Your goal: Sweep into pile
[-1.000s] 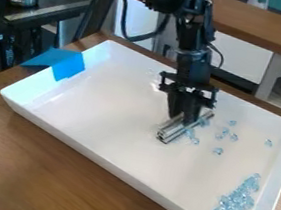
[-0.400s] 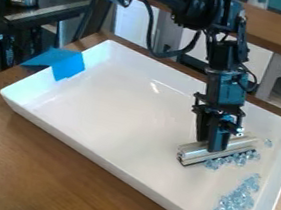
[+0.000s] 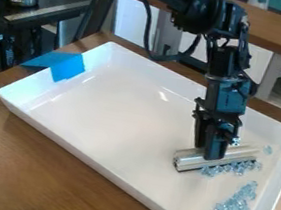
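My gripper is clamped on a silvery, grooved metal bar. Beads: pale blue, clear, glinting. One row lies along the bar, just beside my grip; a larger, elongated pile sits nearer the camera than my gripper, in the white tray.
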Available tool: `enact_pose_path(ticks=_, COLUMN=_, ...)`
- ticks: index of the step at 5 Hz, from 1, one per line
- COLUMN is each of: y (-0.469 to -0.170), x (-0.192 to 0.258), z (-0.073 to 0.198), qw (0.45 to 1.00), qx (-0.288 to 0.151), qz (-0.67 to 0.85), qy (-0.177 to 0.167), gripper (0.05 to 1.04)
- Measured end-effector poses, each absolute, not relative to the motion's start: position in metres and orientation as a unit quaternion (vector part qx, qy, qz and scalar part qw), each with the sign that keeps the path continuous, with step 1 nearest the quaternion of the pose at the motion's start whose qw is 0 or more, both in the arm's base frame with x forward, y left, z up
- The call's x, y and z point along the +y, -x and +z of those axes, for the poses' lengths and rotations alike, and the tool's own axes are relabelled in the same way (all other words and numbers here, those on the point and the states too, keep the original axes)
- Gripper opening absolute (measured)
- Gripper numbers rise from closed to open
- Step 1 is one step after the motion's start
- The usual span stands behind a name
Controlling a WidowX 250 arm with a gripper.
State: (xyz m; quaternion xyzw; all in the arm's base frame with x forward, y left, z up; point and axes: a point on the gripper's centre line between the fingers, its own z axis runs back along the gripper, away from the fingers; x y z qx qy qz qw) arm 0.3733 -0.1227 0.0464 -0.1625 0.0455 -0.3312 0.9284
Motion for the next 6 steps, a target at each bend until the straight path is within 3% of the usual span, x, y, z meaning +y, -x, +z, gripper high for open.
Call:
enact_pose_path(ticks=2, y=-0.377, x=-0.116, z=0.051, qw=0.943, qx=0.037, qz=-0.274, qy=0.187, gripper=0.325)
enact_pose_path(ticks=4, y=-0.402, x=-0.038, z=0.125, qw=0.960, qx=-0.042, qz=-0.155, qy=0.231, gripper=0.325)
enact_pose_path(ticks=5, y=-0.397, x=-0.019, z=0.130, qw=0.961, qx=-0.032, qz=-0.132, qy=0.242, gripper=0.325)
enact_pose_path(ticks=6, y=-0.396, x=-0.014, z=0.122, qw=0.971, qx=-0.019, qz=-0.096, qy=0.218, gripper=0.325)
